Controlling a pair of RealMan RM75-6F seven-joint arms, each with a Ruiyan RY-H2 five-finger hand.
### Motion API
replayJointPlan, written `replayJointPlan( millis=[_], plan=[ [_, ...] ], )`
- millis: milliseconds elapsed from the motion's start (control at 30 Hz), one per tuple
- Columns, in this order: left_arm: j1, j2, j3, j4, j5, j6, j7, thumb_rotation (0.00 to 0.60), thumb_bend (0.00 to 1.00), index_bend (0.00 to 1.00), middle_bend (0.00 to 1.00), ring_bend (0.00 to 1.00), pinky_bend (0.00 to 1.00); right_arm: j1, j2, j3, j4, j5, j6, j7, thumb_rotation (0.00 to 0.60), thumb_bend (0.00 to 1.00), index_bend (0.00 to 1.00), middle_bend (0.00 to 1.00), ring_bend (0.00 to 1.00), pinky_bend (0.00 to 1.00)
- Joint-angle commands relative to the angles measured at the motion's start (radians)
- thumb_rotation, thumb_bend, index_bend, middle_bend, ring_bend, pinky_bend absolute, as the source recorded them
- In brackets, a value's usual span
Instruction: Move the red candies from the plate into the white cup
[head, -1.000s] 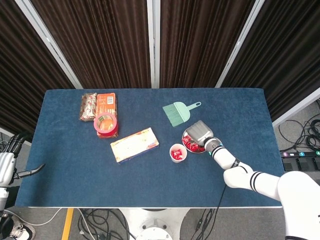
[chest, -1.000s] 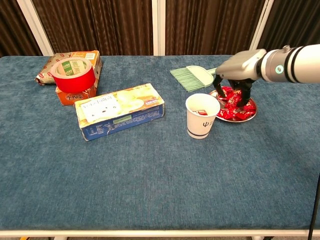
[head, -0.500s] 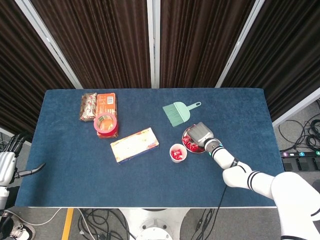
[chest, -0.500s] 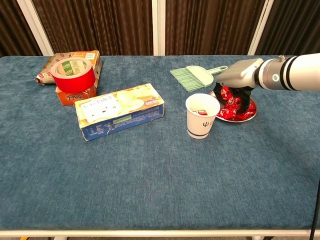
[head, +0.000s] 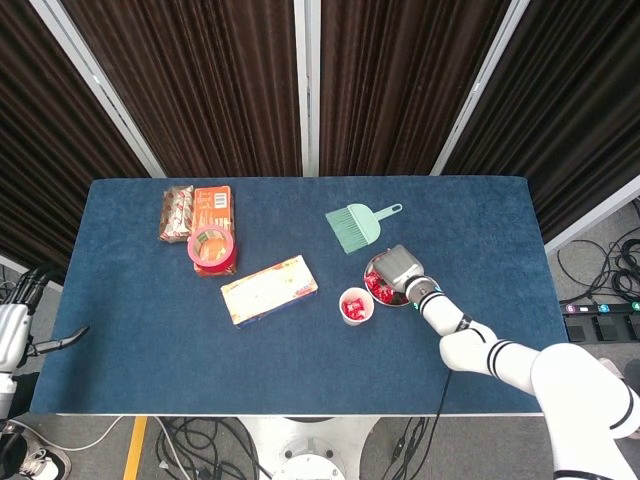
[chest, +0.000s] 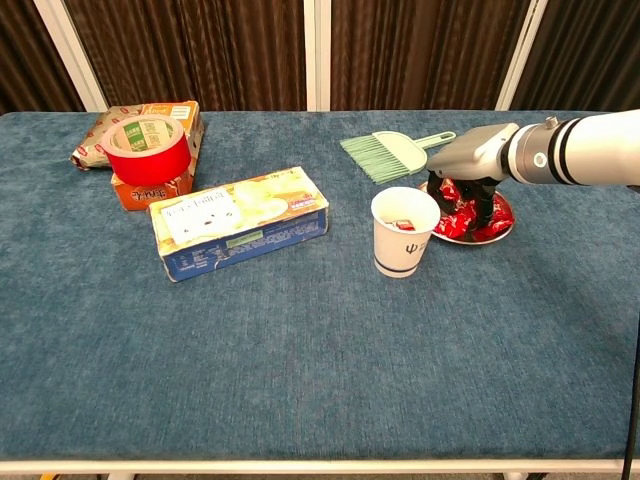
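Robot hand (chest: 468, 172) fingers are pressed into the red candies (chest: 462, 208) on the plate (chest: 497, 228), grip unclear; next, one must be carried to the white cup (chest: 403, 232).

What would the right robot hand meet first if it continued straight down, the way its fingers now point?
Most likely the red candies on the plate: the right robot hand points down into them, and contact cannot be told.

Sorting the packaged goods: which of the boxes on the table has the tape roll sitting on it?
The orange box at the far left carries the red tape roll; the yellow-and-blue box at mid-table has nothing on top.
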Motion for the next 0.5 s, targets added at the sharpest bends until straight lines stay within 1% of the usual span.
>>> replayJointPlan(
  millis=[33, 267, 367, 500],
  plan=[
    [0.000, 0.000, 0.000, 0.000, 0.000, 0.001, 0.000, 0.239, 0.10, 0.17, 0.16, 0.10, 0.20, 0.005, -0.001, -0.006, 0.004, 0.014, -0.006, -0.006, 0.600, 0.23, 0.60, 1.00, 1.00, 1.00],
    [0.002, 0.001, 0.000, -0.001, -0.001, 0.002, -0.002, 0.240, 0.10, 0.17, 0.16, 0.10, 0.20, 0.015, -0.003, -0.020, -0.003, 0.048, -0.003, -0.017, 0.600, 0.28, 0.63, 1.00, 1.00, 1.00],
    [0.003, 0.001, 0.000, -0.003, 0.001, 0.004, -0.001, 0.240, 0.09, 0.17, 0.16, 0.10, 0.20, 0.015, 0.016, -0.010, -0.034, 0.042, 0.025, -0.012, 0.600, 0.29, 0.63, 1.00, 1.00, 1.00],
    [0.001, 0.002, -0.001, -0.008, 0.003, 0.006, 0.001, 0.241, 0.10, 0.17, 0.16, 0.10, 0.20, 0.012, 0.071, 0.011, -0.119, 0.017, 0.095, -0.009, 0.600, 0.29, 0.63, 1.00, 1.00, 1.00]
  ],
)
